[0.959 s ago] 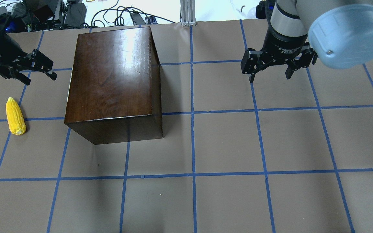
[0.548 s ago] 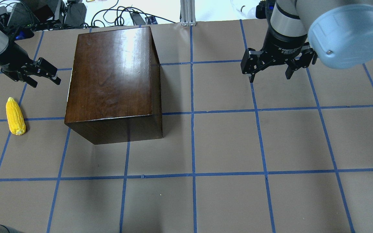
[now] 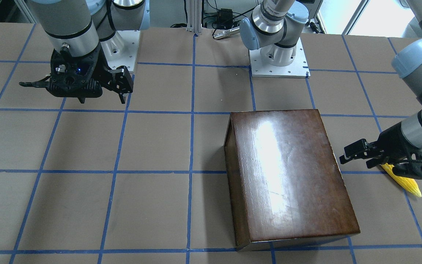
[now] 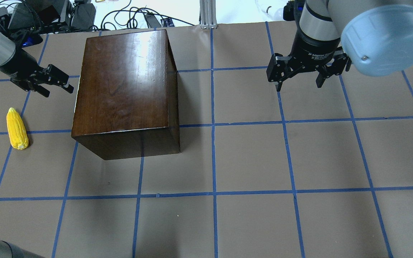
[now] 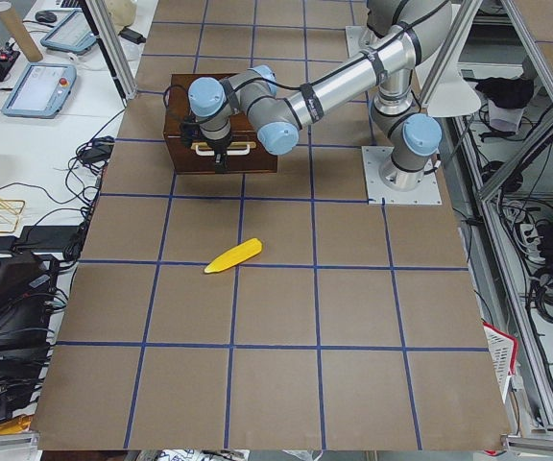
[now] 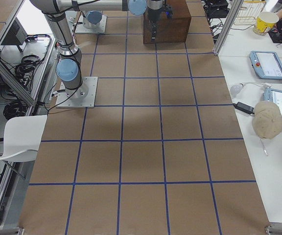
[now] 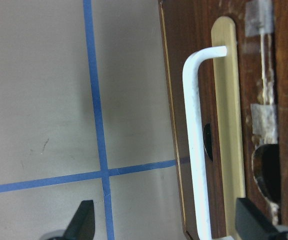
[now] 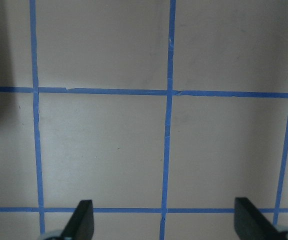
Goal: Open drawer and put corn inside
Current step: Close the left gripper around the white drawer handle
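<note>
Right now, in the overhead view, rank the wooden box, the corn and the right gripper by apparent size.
Largest: wooden box.
Then: right gripper, though it hangs nearer the camera, so unsure.
Smallest: corn.

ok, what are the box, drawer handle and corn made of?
box: wood, glossy dark varnish; grain and glare show. handle: smooth white bar, painted metal or plastic, can't tell. corn: evenly bright yellow with moulded kernel rows, probably plastic.

Overhead cam behind robot, looks fwd + down; front cam opposite, steep. Both share box (image 4: 124, 82) & corn (image 4: 17, 129). Side cams at ends of table (image 5: 286, 317), far off. L wrist cam v. close to drawer (image 7: 286, 75); R wrist looks down on table.
</note>
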You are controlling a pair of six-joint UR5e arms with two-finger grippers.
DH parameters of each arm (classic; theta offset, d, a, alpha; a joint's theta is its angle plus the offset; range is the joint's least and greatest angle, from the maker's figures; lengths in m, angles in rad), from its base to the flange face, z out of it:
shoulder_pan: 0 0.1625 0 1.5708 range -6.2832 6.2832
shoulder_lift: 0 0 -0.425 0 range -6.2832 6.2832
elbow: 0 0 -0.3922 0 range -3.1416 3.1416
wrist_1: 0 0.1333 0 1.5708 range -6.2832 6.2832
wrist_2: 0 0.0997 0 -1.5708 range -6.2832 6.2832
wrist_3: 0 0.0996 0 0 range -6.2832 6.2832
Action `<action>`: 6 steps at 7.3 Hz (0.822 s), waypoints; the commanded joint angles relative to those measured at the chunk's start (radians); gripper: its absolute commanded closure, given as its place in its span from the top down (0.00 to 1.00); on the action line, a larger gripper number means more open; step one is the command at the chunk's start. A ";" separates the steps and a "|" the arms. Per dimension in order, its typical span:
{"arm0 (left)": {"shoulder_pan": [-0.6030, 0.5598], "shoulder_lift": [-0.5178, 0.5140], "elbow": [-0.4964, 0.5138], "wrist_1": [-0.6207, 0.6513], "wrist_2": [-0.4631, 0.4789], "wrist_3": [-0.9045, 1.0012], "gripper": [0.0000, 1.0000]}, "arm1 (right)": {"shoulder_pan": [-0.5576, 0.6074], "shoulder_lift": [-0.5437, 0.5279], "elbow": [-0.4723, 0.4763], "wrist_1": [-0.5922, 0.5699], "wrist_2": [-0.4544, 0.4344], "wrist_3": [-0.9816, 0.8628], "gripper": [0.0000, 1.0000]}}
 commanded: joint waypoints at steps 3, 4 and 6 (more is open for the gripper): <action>0.000 -0.029 0.000 0.006 -0.001 -0.066 1.00 | 0.000 0.000 0.000 0.000 0.000 0.000 1.00; 0.000 -0.037 0.000 0.006 -0.002 -0.064 1.00 | 0.000 0.000 0.000 0.000 0.000 0.000 1.00; 0.000 -0.049 0.003 0.006 -0.002 -0.073 1.00 | 0.000 0.000 0.000 0.000 0.000 0.000 1.00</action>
